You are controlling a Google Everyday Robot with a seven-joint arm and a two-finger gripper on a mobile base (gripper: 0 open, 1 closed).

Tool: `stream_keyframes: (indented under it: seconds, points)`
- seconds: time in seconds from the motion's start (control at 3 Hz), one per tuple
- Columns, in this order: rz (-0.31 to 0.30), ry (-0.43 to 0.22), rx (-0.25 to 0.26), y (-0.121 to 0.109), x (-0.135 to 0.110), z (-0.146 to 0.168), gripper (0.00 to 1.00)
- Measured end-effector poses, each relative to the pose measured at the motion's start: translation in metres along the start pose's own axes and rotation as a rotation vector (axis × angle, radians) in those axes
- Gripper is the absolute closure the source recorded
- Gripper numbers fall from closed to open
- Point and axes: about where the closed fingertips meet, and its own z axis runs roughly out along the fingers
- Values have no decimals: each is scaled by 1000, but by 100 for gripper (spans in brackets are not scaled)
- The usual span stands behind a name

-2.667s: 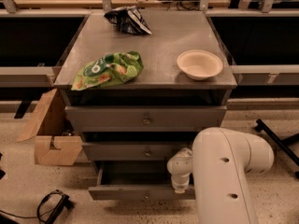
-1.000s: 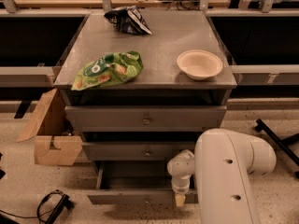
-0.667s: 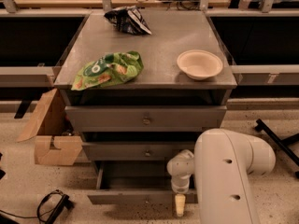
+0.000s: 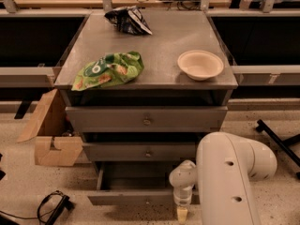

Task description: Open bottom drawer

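Nearest, the gripper (image 4: 181, 213) hangs low below the front edge of the tabletop (image 4: 159, 41), just beside the front panel of the bottom drawer (image 4: 136, 198) and to the right of its knob (image 4: 147, 201); it is not clamped on anything, but whether it is parted I cannot tell, since the wrist hides its spread from above. That drawer stands well out from the cabinet with its plain inside showing, so the task looks close to done. The main risk is overdoing it: a longer pull could run the drawer off its slides and drop the front to the floor. A pull from right of centre could also rack it sideways and jam it. The bulky arm (image 4: 229, 182) crowds the front right corner, and a swing there could knock the cabinet. Farther back, the green bag (image 4: 108, 70) overhangs the front left edge and might slip off from such a jolt, while the bowl (image 4: 200, 63) by the right edge looks safer
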Motion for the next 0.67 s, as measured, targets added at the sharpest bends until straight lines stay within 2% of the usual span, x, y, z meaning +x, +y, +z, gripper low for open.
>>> stream_keyframes:
  seconds: [0.33,0.67]
  points:
    - [1,33,-39,20,-1,4,47]
    - [-29,95,-54,33,-11,-12,78]
